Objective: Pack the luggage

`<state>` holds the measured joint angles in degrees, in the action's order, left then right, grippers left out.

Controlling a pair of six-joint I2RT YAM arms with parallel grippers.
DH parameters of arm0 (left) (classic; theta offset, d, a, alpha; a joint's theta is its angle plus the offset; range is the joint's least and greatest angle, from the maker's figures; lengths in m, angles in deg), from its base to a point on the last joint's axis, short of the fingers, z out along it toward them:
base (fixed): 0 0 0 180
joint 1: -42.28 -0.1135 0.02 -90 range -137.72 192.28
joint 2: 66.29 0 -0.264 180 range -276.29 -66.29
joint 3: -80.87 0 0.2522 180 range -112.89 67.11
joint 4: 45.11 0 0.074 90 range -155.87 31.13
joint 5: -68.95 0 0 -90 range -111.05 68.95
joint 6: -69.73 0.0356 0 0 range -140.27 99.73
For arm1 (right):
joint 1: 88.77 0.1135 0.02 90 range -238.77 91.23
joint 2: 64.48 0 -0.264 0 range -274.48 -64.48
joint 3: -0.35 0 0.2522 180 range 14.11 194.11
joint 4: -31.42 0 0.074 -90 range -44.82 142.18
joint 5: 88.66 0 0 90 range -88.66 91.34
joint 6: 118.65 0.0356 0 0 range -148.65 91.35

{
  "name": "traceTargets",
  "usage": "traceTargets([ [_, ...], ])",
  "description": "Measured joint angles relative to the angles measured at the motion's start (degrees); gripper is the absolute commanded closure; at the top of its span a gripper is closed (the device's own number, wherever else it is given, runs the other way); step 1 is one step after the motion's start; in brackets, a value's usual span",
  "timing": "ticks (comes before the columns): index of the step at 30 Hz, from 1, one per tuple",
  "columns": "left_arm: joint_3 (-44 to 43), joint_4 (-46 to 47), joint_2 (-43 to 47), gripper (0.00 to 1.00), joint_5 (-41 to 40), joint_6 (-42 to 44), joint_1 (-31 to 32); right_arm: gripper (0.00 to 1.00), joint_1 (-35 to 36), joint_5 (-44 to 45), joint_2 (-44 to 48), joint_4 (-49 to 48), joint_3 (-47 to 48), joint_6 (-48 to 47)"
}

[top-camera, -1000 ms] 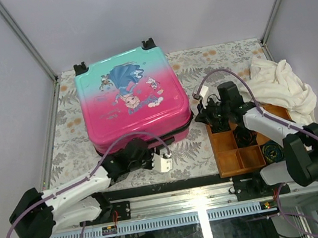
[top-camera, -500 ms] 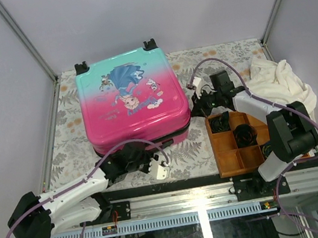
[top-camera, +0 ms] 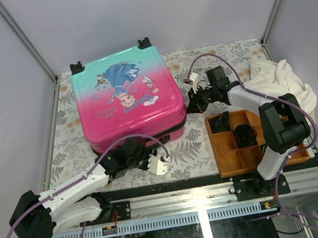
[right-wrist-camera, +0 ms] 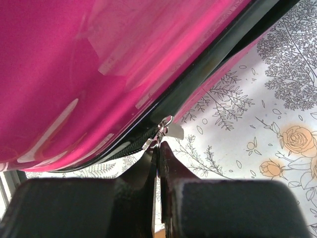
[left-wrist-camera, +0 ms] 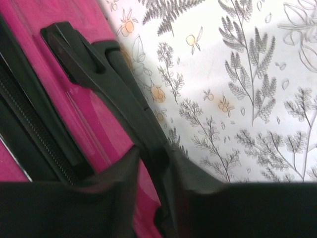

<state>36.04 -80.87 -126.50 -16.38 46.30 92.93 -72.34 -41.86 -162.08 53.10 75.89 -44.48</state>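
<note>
Luggage (top-camera: 125, 100) lid down, contents not visible. L gripper (left-wrist-camera: 153, 153) opening at its handle (left-wrist-camera: 114, 84). R gripper (right-wrist-camera: 157, 148) clenched, zipper pull (right-wrist-camera: 161, 130) at tips, pinch unclear. Seam past pull looks unzipped; zipping left.

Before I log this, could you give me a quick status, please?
Left gripper opening at handle. Right gripper shut on zipper pull. Luggage lid down. Wooden tray beside, not touching.

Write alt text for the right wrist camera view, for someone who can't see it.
The right gripper, shut, sits with its tips at a silver zipper pull on the black seam of the pink luggage, which fills the upper left. A floral-print table shows at lower right.
</note>
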Motion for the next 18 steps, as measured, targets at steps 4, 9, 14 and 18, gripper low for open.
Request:
traceTargets([
  [4,-5.53,-7.96,-0.81,0.37,0.13,-2.95,0.11,0.81,-0.26,0.44,1.25,-0.68,-0.81,-0.04],
  [9,-13.05,-14.53,-0.68,0.21,1.11,-6.03,0.76,0.46,-1.73,2.71,2.69,-3.02,-0.96,0.26],
  [14,-19.28,-19.93,0.76,0.12,2.71,-7.15,1.79,0.23,-2.84,5.46,5.79,-3.91,-0.98,0.24],
  [18,-25.75,-25.29,2.71,0.07,5.18,-8.44,2.19,0.12,-3.06,7.91,10.29,-3.06,-1.31,-0.28],
])
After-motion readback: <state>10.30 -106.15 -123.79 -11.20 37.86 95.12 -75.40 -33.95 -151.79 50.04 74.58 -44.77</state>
